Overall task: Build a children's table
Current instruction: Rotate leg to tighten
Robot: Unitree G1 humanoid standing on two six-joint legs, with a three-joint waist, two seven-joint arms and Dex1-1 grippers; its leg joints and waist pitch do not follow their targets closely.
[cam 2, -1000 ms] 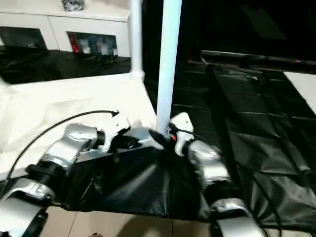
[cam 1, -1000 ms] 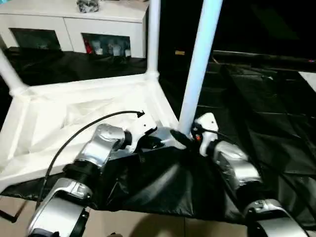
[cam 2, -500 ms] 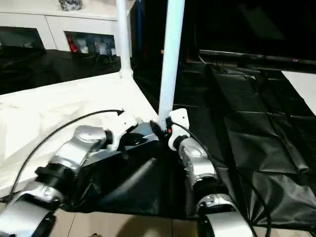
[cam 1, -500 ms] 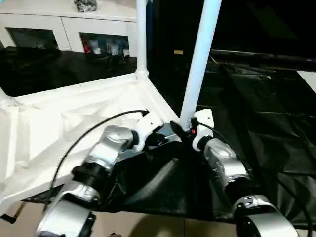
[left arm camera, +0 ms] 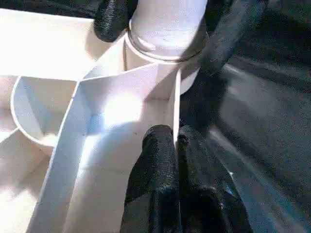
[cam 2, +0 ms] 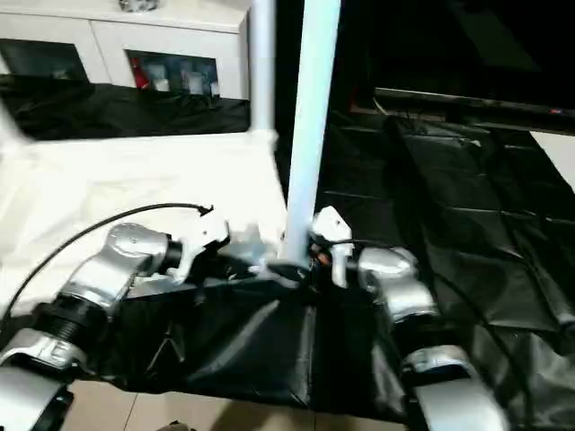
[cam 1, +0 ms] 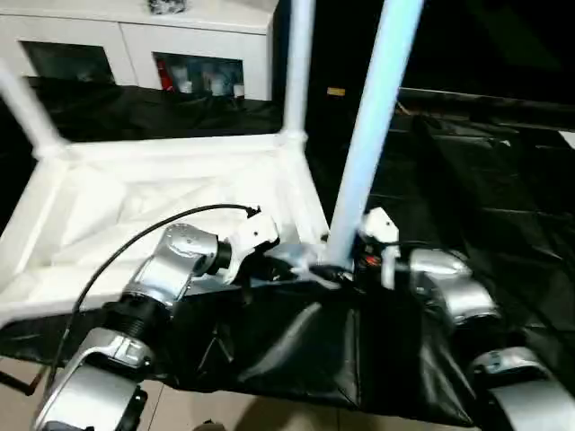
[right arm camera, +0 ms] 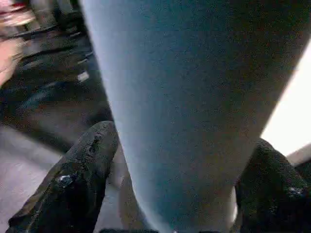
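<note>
behind upturned table [cam 1: 162, 193], white cabinet [cam 1: 180, 49]

White glass-door cabinet [cam 1: 135, 49] behind; crinkled black sheet [cam 1: 485, 171] underneath

- A white table leg [right arm camera: 189, 107] rises through the middle, close to the camera, its near face shaded bluish.
- The right hand [right arm camera: 180, 194] straddles the leg, one black finger [right arm camera: 77, 179] on each side.
- The fingers stand wide apart, hard against or just beside the tube; actual contact cannot be told.
- Behind the leg lies dark, wrinkled sheeting [right arm camera: 53, 92].
</note>
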